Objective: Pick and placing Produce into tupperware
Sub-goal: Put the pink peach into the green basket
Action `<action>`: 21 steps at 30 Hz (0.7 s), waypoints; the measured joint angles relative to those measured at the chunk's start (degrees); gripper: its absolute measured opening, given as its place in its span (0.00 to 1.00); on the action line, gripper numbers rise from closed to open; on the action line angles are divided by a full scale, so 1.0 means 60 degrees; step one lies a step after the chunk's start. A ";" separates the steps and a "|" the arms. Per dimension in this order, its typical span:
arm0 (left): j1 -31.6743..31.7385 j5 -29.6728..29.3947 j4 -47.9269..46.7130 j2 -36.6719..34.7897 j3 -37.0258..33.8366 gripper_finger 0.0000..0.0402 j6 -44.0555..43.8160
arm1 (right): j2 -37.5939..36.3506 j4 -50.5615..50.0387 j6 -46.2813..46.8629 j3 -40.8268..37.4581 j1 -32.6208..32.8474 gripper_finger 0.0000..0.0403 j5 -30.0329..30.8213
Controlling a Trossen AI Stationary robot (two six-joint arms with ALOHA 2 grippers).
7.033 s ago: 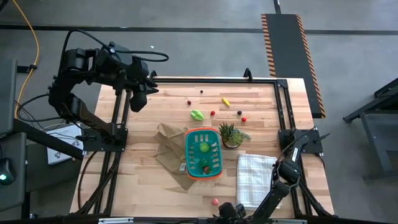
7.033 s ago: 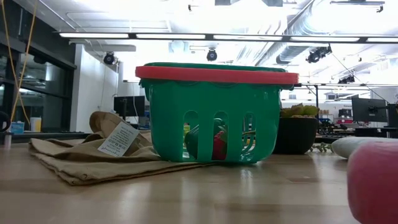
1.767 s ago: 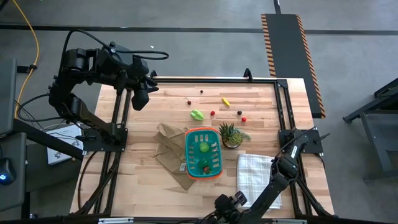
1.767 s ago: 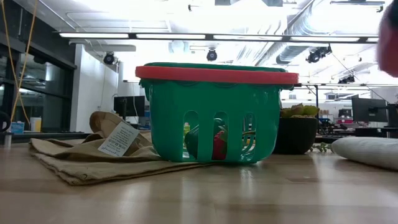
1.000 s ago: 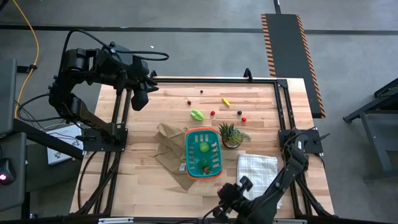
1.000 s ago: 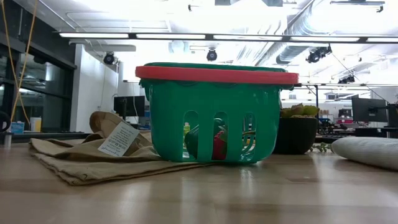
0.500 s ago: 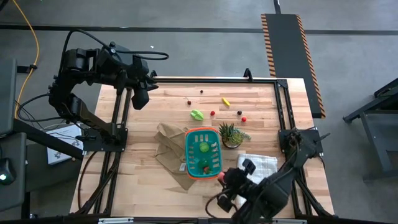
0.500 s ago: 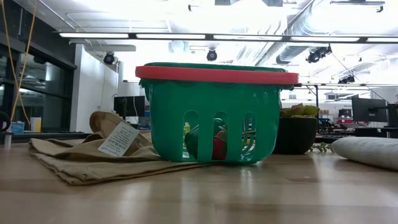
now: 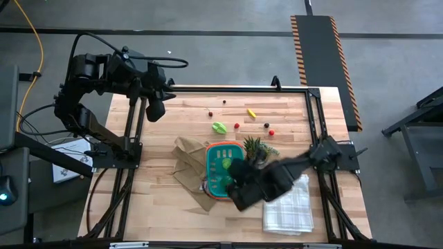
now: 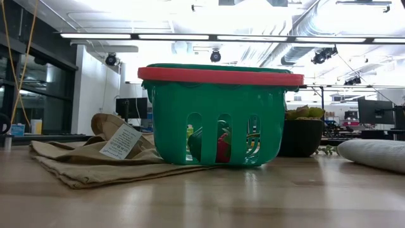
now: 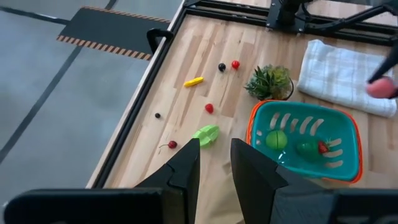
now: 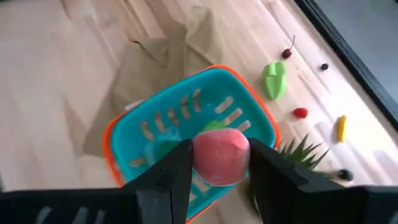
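right gripper [image 12: 219, 163] clamped on pink fruit [image 12: 221, 155] above teal basket [image 12: 127, 132] (left gripper [image 11: 214, 163] slightly apart)

right end effector [image 12: 219, 165] now over tupperware [image 9: 216, 153]

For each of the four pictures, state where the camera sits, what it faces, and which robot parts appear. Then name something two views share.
High: overhead, facing down; both arms, teal basket.
Low: tabletop level, facing basket; no arm.
Left wrist: above the table's left side, facing the table; left gripper.
Right wrist: above basket; right gripper holding pink fruit.
Shared: basket, brown bag.
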 joint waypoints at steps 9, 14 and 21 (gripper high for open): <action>-0.0002 0.0000 -0.0002 0.0000 0.0000 0.20 0.0787 | 0.0000 0.0782 -0.2392 0.0000 -0.1702 0.32 -0.1769; 0.0001 0.0003 -0.0002 0.0000 0.0000 0.20 0.1191 | 0.0000 0.1225 -0.3475 0.0000 -0.2622 0.32 -0.3558; 0.0001 0.0000 -0.0002 0.0000 0.0000 0.20 0.1526 | 0.0000 0.1567 -0.4496 0.0000 -0.3522 0.32 -0.6017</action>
